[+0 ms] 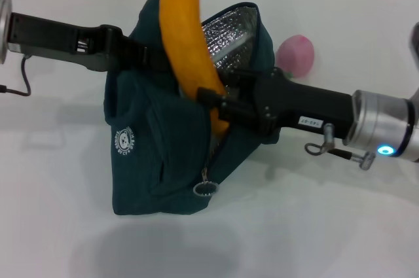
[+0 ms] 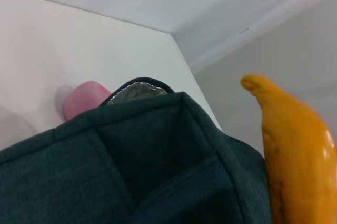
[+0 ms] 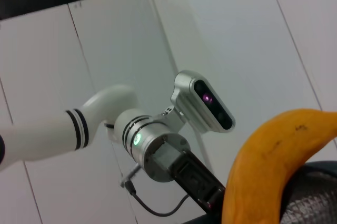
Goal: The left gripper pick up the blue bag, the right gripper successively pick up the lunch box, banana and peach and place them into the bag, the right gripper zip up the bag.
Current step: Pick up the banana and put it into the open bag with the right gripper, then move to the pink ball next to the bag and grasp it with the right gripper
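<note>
We see the right pincer [image 1: 213, 103] clamped on the banana [image 1: 184, 33] near its lower end; its long axis stands nearly upright, tip above the bag [image 1: 154, 160] mouth; the left pincer [image 1: 134, 54] grips the bag's upper left edge; the peach [image 1: 296, 53] waits on the worktop [image 1: 340, 225] behind.

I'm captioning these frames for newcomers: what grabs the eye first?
The banana, standing nearly upright with its lower end in the open top of the blue bag, shut in the right gripper. The left gripper holds the bag's upper left edge. The peach waits on the table behind.
</note>
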`<state>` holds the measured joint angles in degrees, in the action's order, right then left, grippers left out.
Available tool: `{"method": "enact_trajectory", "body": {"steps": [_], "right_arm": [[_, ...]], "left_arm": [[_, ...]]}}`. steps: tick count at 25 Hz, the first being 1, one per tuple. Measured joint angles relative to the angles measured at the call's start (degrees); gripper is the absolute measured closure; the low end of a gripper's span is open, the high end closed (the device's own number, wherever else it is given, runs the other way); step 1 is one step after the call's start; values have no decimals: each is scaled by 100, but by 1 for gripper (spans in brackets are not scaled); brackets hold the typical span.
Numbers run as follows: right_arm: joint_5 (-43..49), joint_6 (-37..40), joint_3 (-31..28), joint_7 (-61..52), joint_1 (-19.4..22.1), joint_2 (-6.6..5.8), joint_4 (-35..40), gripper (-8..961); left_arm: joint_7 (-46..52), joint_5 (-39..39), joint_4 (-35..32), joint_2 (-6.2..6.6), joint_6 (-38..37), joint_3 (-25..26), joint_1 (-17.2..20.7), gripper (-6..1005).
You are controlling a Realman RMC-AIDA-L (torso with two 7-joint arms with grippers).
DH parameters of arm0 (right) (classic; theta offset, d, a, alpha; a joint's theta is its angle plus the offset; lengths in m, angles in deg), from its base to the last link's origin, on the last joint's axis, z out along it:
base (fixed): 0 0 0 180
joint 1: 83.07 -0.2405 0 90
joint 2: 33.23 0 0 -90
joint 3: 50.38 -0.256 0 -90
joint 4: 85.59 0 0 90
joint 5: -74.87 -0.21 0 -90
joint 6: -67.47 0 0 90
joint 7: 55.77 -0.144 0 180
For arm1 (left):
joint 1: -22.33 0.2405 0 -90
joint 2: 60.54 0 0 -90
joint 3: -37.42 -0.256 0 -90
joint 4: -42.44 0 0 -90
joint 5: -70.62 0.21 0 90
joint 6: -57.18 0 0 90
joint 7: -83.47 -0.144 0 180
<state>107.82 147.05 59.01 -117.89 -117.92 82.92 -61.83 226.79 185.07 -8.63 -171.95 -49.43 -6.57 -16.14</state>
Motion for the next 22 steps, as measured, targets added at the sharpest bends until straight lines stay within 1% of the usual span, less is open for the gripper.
{"method": "enact_trajectory", "body": {"steps": [3,9,15,16,19,20,22], "right_arm": [[-17,107,-138,-9,52,-8,-39,519],[6,115,-133,-26,18,-28,-49,505],[-16,148,-238,-30,45,-36,-23,245],[-24,199,-326,-30,56,-43,-25,203],[-17,543,-878,-64,162,-81,-69,76],[-8,643,-1170,-122,235,-107,-65,76],[12,696,-1550,-238,325,-172,-42,76]], "left_arm": [[1,-3,0,6,0,1,3,963],[3,-3,0,14,0,-7,4,963],[3,-3,0,22,1,-4,8,964],[2,-3,0,24,1,0,9,964],[1,-3,0,24,1,9,10,964],[2,-3,0,24,1,10,14,964],[3,-3,0,24,1,12,37,964]]}}
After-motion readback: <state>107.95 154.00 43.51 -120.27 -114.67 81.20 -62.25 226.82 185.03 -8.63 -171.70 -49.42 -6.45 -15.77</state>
